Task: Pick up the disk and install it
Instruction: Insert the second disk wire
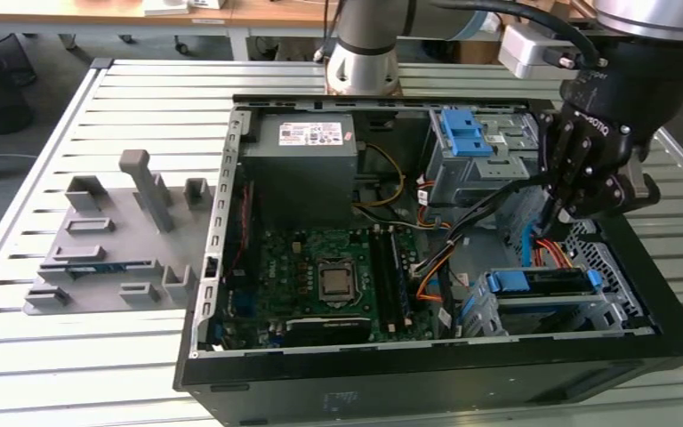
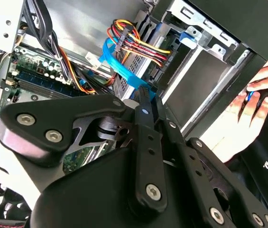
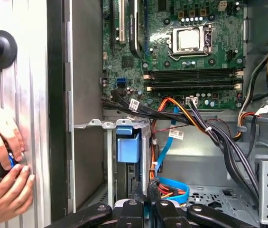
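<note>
Clearance is scarce in the exterior view: the open black computer tower case (image 1: 437,378) lies on its side on the slatted metal table (image 1: 140,98). The black two-fingered gripper (image 1: 565,212) hangs inside the case near the wall on the exterior view's right, between the grey steel drive cage (image 1: 484,169) and the case rim. Loose orange and black cables (image 1: 437,267) run close by it. The disk (image 1: 540,283), a flat drive in a blue plastic carrier frame, sits in the lower bay just in front of the gripper and apart from it. A grey plastic parts fixture (image 1: 110,240) stands well clear on the table at the exterior view's left.

In the second wrist view the gripper (image 2: 150,97) points into the cage, and the jaws are closed on the end of a bright blue flat cable. A bundle of coloured wires (image 2: 138,47) lies just past the tips. A person's hand (image 2: 262,95) rests outside the case wall.

In the first wrist view the gripper (image 3: 148,187) shows the jaws closed beside the cage. The disk (image 3: 128,145) shows its blue frame end seated in its bay. The green motherboard (image 3: 171,57) lies beyond, and two hands (image 3: 3,161) rest on the table.
</note>
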Robot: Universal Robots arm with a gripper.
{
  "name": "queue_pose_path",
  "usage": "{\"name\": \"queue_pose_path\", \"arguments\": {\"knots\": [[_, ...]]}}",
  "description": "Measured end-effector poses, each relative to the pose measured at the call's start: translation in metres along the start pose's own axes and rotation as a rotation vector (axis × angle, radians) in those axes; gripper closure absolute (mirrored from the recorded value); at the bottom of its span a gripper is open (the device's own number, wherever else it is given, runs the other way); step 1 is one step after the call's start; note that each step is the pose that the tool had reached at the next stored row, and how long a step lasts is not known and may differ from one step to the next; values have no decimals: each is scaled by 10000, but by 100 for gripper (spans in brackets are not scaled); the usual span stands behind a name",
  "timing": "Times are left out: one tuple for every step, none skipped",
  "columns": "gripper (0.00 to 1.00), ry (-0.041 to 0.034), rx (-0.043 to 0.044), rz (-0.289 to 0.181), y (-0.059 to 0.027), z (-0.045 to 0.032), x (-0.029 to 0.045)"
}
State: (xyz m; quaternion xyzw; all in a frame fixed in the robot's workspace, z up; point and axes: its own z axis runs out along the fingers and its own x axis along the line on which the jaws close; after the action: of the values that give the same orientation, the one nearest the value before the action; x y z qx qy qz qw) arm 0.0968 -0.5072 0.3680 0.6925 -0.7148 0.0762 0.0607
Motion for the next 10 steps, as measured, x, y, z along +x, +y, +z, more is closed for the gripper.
{"name": "queue_pose_path", "arguments": {"knots": [[84, -80, -3, 1, 0, 7, -1], [84, -184, -6, 3, 0, 11, -2], [84, -305, -10, 6, 0, 16, -3], [84, -428, -14, 8, 0, 19, -3], [84, -539, -18, 10, 1, 23, -4], [84, -594, -19, 11, 1, 30, -5], [84, -616, -19, 12, 1, 39, -6], [84, -616, -18, 11, 1, 47, -5], [84, -614, -17, 12, 1, 52, -4], [84, -613, -16, 12, 1, 59, -3]]}}
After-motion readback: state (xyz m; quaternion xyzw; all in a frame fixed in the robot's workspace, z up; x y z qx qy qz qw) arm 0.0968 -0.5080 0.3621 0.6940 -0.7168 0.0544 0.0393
